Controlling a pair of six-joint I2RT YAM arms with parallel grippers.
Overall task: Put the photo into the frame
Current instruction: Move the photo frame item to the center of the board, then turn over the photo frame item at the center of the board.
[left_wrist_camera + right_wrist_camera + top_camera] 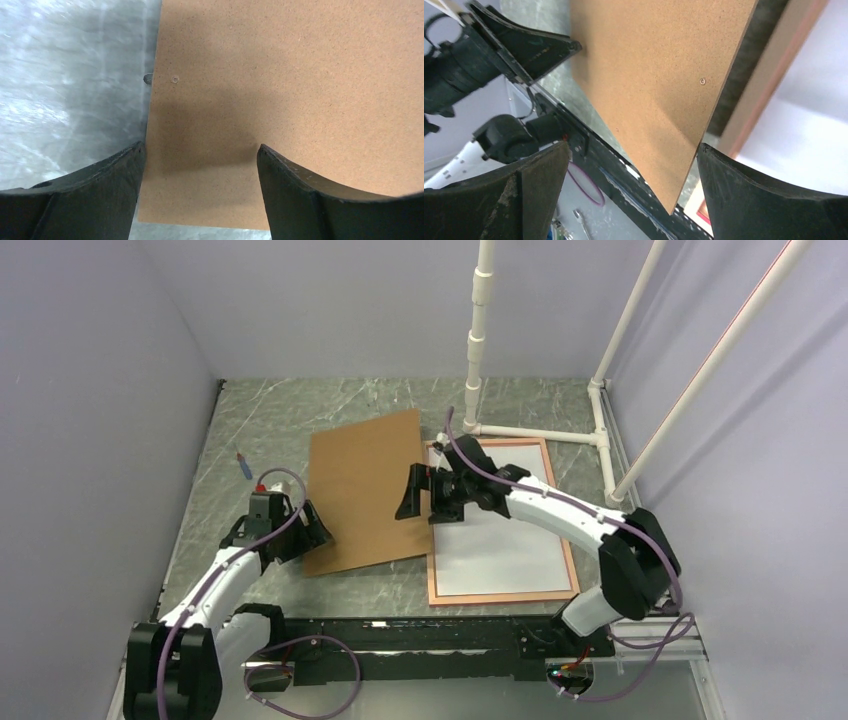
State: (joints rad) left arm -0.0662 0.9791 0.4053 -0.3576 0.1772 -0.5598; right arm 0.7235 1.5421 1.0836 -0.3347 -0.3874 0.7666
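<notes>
The frame point(503, 596) with narrow pink edges lies flat at the right of the table. A white sheet point(500, 550) fills it; this is the photo, white back up, print hidden. The brown backing board point(365, 490) is left of the frame, tilted, its right edge by the frame's left edge. My left gripper point(297, 532) is open over the board's near left corner point(280, 75), one finger pressing the board's left edge. My right gripper point(425, 498) is open, one finger pressing the board's raised right edge point(654, 65) to hold it up with the left gripper. The frame edge point(769, 75) and the white sheet point(809, 115) show to its right.
A blue pen point(243, 466) with a red tip lies at the left rear. White pipework point(530, 430) stands behind the frame and at the right. A black rail point(420, 635) runs along the near edge. Grey walls close in on both sides.
</notes>
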